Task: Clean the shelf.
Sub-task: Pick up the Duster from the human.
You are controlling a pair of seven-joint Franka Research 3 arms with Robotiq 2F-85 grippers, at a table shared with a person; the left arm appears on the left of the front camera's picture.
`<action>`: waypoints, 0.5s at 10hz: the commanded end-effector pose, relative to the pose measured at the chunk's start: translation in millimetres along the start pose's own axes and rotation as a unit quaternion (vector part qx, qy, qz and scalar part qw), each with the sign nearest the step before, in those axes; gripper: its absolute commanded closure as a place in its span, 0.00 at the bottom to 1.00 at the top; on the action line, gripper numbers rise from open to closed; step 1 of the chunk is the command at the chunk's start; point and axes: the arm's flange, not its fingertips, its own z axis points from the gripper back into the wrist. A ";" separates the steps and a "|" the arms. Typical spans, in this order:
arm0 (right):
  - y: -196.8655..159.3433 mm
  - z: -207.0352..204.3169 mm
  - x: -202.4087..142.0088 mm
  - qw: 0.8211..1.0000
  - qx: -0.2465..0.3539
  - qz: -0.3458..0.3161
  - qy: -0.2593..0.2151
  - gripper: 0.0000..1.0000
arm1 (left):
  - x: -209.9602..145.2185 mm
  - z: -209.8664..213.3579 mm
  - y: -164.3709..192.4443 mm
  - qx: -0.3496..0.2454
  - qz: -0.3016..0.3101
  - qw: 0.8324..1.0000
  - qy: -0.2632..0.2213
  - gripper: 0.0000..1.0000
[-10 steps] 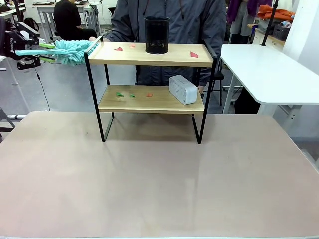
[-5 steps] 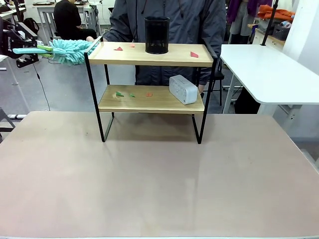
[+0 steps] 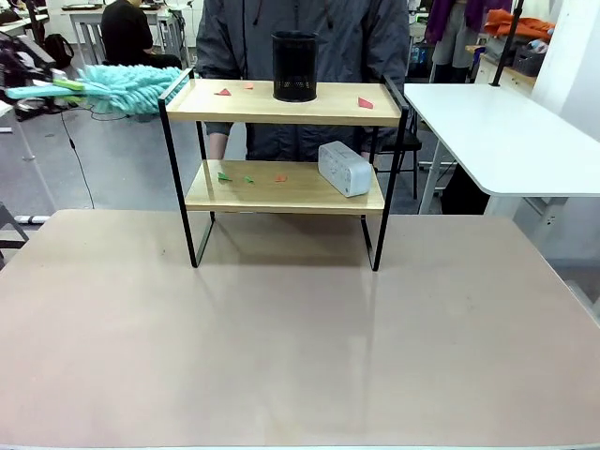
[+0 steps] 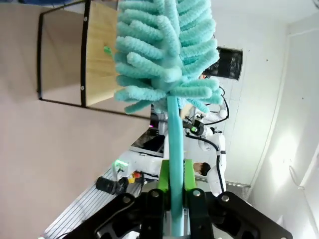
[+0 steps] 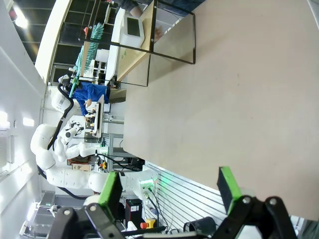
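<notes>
My left jaws gripped the duster (image 3: pixel 127 89), its long axis level, head at the shelf's (image 3: pixel 281 111) top-left corner; my right jaws stood wide.

Left jaws clamped on the duster (image 4: pixel 172 117) handle, high at far left; right jaws spread wide apart.

I see a black mesh cup (image 3: pixel 295 66) standing upright, and a white box (image 3: pixel 344 168) lower right of it, turned askew, well apart. Beige table (image 3: pixel 281 356) in front, white side table (image 3: pixel 506 131) at right. Person in grey jacket (image 3: pixel 361 42) stands behind; second person (image 3: pixel 127 37) seated far left.
</notes>
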 end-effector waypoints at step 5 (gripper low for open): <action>0.8 0.9 1.1 1.000 0.007 0.013 -0.004 0.00 | -226.1 117.2 -25.6 0.072 -0.230 0.964 0.115 1.00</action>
